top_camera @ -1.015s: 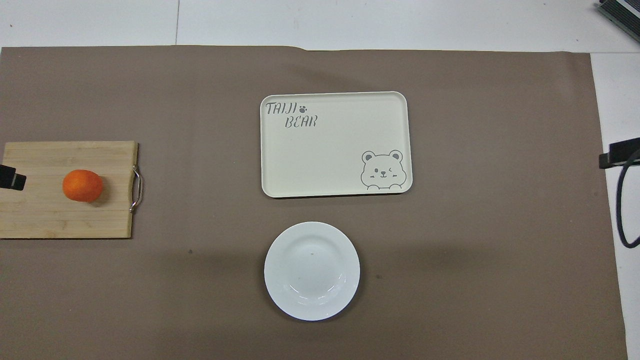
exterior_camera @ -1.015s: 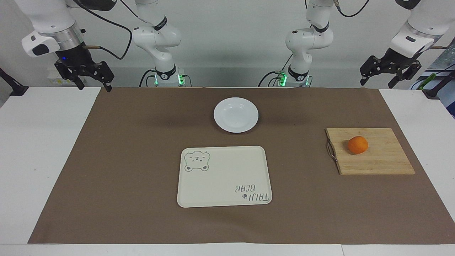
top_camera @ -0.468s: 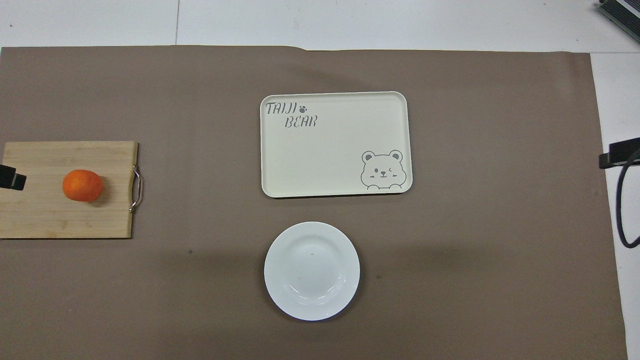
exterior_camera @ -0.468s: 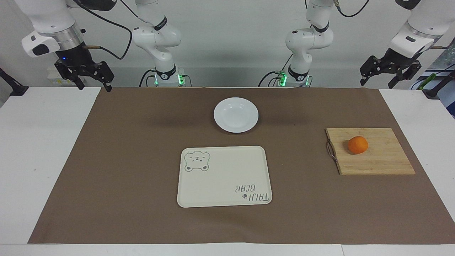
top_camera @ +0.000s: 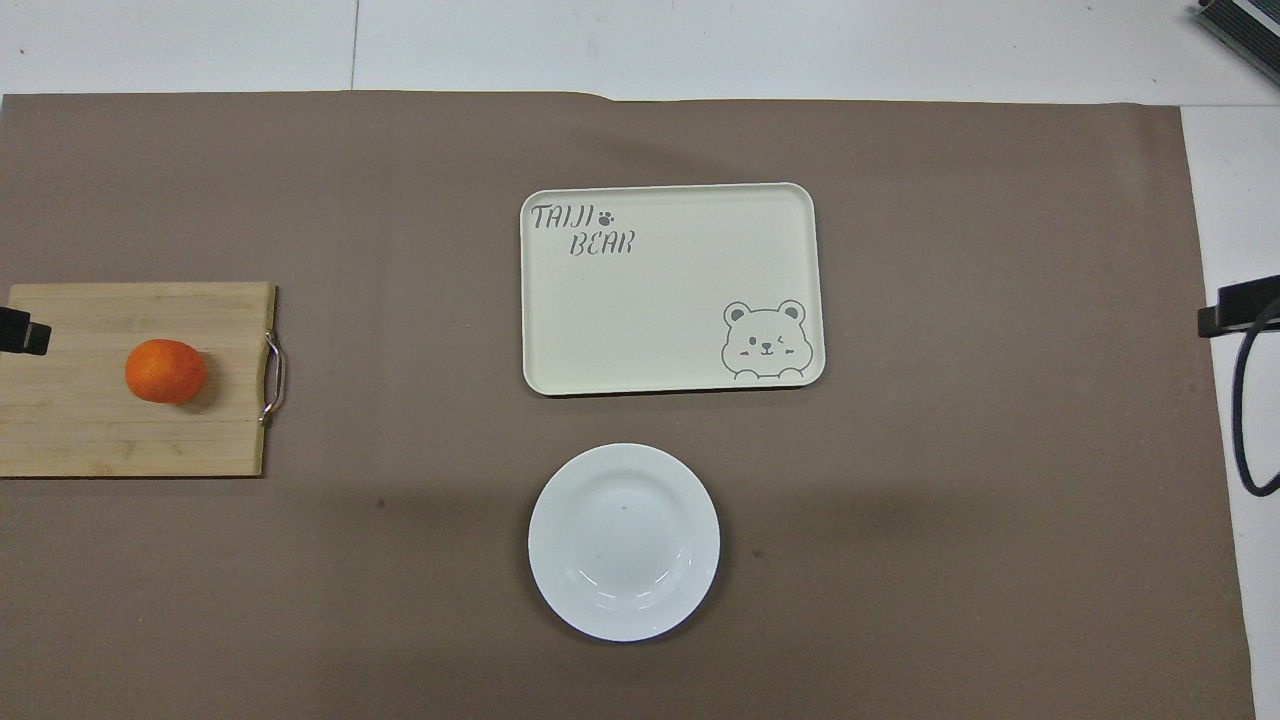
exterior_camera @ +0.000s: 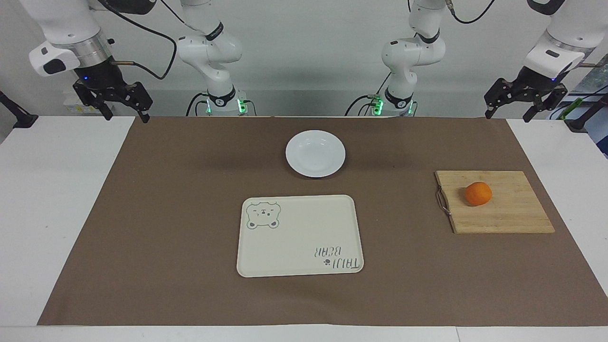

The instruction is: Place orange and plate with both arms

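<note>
The orange [exterior_camera: 478, 194] [top_camera: 165, 371] lies on a wooden cutting board [exterior_camera: 503, 216] [top_camera: 100, 440] toward the left arm's end of the table. The white plate [exterior_camera: 315, 153] [top_camera: 624, 541] stands empty mid-table, close to the robots' bases. My left gripper [exterior_camera: 508, 115] hangs open in the air over the mat's corner at its own end, holding nothing; only its tip [top_camera: 22, 332] shows in the overhead view. My right gripper [exterior_camera: 127, 117] hangs open and empty over the mat's corner at its end, its tip [top_camera: 1238, 306] at the overhead view's edge.
A cream tray with a bear drawing [exterior_camera: 299, 237] [top_camera: 670, 300] lies empty, farther from the robots than the plate. A brown mat [exterior_camera: 166, 213] covers most of the white table. The cutting board has a metal handle [exterior_camera: 442, 202] on its tray-facing edge.
The left gripper has turned more level and shifted slightly above its corner of the mat. The right arm, orange, plate and tray have not moved.
</note>
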